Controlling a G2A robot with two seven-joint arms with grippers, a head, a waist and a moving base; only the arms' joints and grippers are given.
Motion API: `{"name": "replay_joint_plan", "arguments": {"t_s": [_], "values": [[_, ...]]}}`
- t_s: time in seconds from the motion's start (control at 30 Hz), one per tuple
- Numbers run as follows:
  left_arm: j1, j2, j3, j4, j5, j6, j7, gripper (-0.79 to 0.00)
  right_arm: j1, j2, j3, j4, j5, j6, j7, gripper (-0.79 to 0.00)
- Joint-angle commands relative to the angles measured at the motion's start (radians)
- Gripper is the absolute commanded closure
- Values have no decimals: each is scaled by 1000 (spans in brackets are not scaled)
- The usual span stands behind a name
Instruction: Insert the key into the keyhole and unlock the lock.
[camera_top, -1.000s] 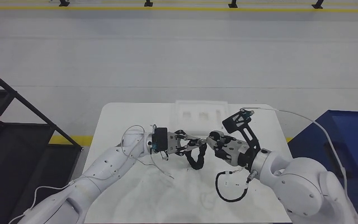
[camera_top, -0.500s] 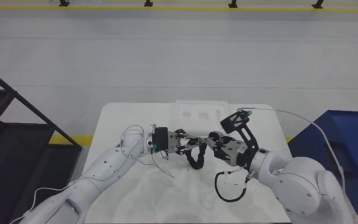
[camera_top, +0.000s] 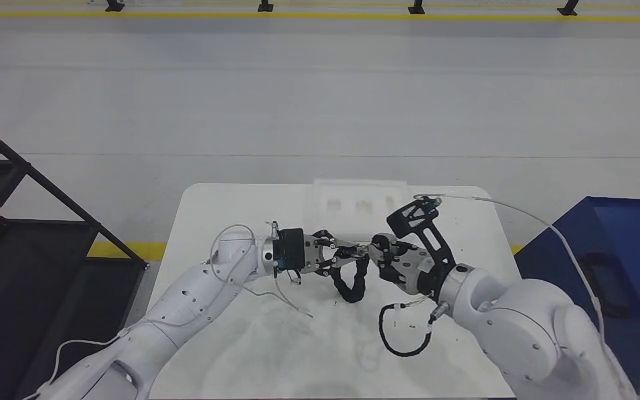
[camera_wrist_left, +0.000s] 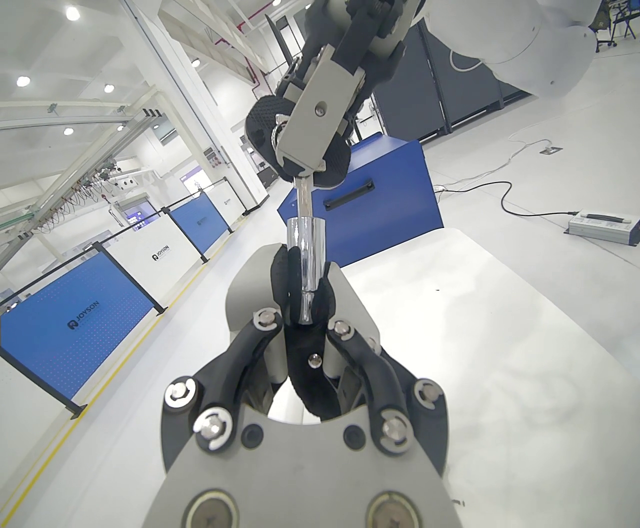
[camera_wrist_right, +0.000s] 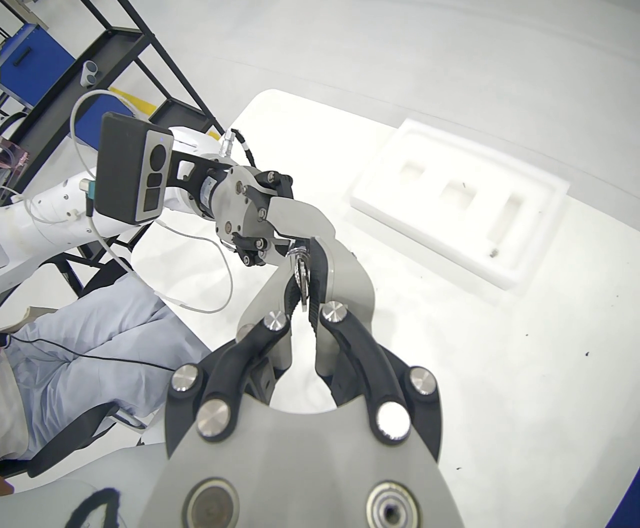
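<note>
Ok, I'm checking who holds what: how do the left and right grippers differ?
The left gripper is shut on the chrome lock cylinder; the right gripper is shut on the thin key. The left gripper's load is round and thick, the right gripper's flat. Both are shut, facing tip to tip above the table, the key's blade meeting the cylinder's end.

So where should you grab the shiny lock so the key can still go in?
Grip the lock low on its chrome barrel, across the round sides, coming from the end opposite the keyhole. The left tool holds it that way. The barrel is a smooth cylinder, so two pads can squeeze it from both sides, and the keyhole end is left free for the key.
</note>
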Motion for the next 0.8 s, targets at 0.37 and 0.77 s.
{"name": "replay_joint_plan", "arguments": {"t_s": [0.37, 0.77], "values": [[23, 9, -25, -37, -10, -52, -38, 0, 22, -7, -23, 33, 8, 6, -3, -785], [1, 2, -15, 14, -116, -255, -118, 0, 50, 2, 45, 69, 161, -292, 37, -785]]}}
